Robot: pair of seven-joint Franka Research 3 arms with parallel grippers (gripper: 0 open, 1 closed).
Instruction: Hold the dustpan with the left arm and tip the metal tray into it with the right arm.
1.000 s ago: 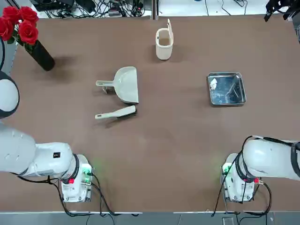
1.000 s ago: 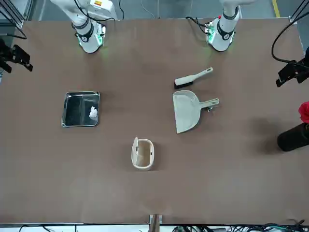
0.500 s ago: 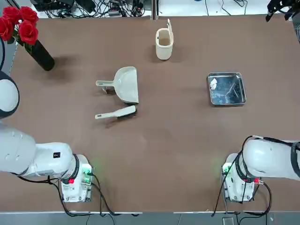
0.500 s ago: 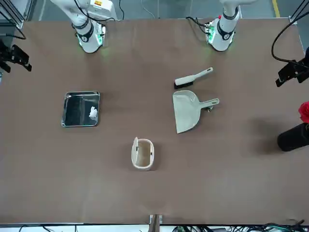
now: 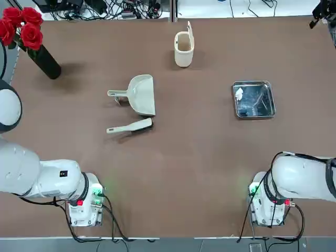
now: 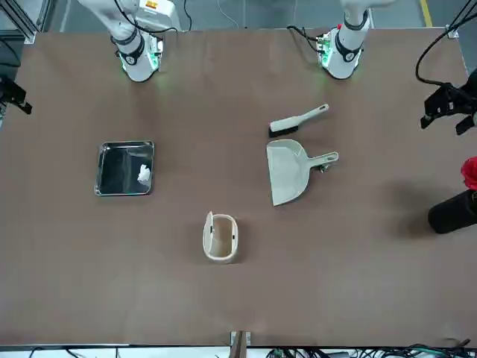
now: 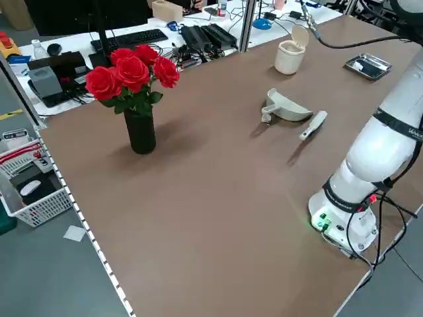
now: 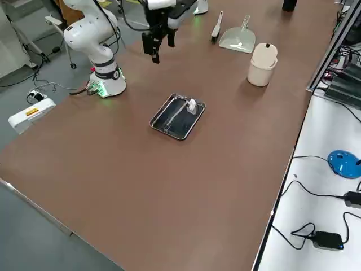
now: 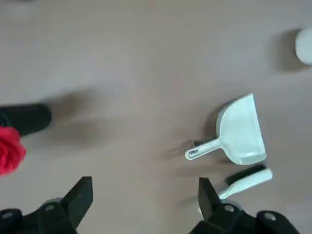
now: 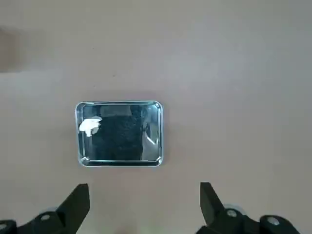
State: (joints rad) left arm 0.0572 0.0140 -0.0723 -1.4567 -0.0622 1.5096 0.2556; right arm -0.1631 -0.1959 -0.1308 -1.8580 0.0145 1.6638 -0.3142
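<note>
Right claw [image 6: 11,97] shifted outward, left claw [image 6: 447,104] turned, both spread, dustpan [image 5: 140,94] and metal tray [image 5: 254,99] unmoved

Pretty even overhead lighting, nothing dim. The metal tray [image 5: 253,99] throws bright reflections, and soft short shadows sit beside the vase [image 5: 46,62] and the dustpan [image 5: 138,94]. Left wrist view is soft and smeary; the right wrist view is a bit hazy too.

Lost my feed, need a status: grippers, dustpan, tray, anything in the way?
Left gripper open, high above dustpan. Right gripper open, high above metal tray, white scrap inside. Brush lies beside dustpan, apart.
</note>
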